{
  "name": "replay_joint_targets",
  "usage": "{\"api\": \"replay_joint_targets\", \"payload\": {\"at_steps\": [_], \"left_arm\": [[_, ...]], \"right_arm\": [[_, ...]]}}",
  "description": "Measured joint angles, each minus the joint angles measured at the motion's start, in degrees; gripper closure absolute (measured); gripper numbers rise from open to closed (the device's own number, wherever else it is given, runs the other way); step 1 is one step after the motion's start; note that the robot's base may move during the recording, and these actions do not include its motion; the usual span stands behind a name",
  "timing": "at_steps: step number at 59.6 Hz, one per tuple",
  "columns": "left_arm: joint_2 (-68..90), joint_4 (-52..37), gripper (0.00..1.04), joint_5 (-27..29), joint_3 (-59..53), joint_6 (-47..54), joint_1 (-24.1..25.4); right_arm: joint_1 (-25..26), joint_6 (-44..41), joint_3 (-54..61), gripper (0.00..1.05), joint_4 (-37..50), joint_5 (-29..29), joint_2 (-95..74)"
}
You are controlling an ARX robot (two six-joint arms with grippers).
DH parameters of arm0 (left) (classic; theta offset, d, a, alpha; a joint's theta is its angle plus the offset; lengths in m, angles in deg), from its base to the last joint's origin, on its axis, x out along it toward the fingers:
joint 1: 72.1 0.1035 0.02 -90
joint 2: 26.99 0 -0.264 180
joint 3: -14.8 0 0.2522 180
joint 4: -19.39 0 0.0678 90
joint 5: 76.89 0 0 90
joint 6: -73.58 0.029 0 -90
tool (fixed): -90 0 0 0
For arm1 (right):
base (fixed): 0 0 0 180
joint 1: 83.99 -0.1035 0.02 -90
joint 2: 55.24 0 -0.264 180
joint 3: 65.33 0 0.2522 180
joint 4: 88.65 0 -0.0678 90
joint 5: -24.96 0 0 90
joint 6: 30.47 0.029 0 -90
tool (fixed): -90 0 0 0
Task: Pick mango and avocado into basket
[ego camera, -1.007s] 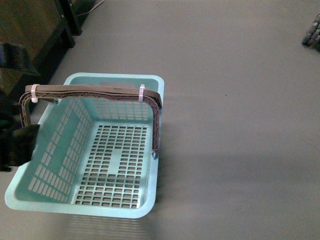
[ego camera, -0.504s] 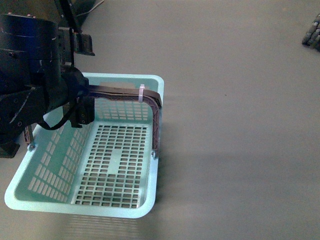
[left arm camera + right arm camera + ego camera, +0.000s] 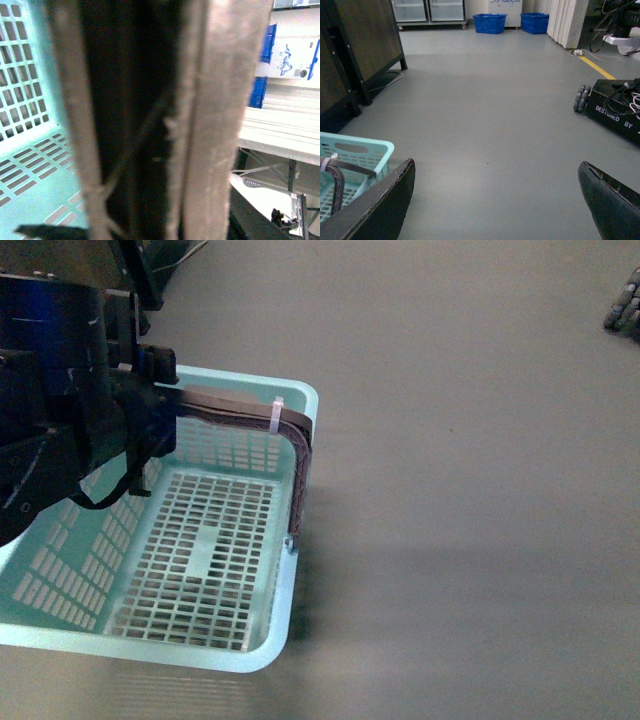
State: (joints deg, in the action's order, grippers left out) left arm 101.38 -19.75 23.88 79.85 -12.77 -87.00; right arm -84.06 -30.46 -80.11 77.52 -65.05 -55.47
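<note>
The light teal plastic lattice basket (image 3: 300, 400) stands low and to the left in the front view, and the part of its slotted bottom that shows holds no fruit. Its brown handle (image 3: 240, 412) runs side to side along the far rim. The black left hand (image 3: 150, 400) covers the handle's left stretch. The handle fills the left wrist view lengthwise, and that hand is clamped on it. The right hand (image 3: 496, 167) hangs with its fingers wide apart and holds nothing, the basket off to its left. Neither the yellow-orange mango nor the dark green avocado shows in any view, so which way to reach cannot be judged. The right arm looks the freer one.
</note>
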Motion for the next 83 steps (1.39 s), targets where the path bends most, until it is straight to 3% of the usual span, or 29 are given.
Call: {"api": "replay_joint_targets", "payload": {"at_steps": [21,34,83], "left_arm": [[-27.30,3.63,0.89,4.07,-13.81,8.28,-2.75],[-56.52,15.67,0.89,7.37,-24.48,14.53,-1.46],[-58.86,15.96,0.90,7.19,-24.83,15.39,-1.46]], "right_arm": [[0.00,0.00,0.00,0.09,0.00,-0.02,0.00],[0.00,0.00,0.00,0.09,0.00,-0.02,0.00],[0.00,0.00,0.00,0.09,0.00,-0.02,0.00]]}}
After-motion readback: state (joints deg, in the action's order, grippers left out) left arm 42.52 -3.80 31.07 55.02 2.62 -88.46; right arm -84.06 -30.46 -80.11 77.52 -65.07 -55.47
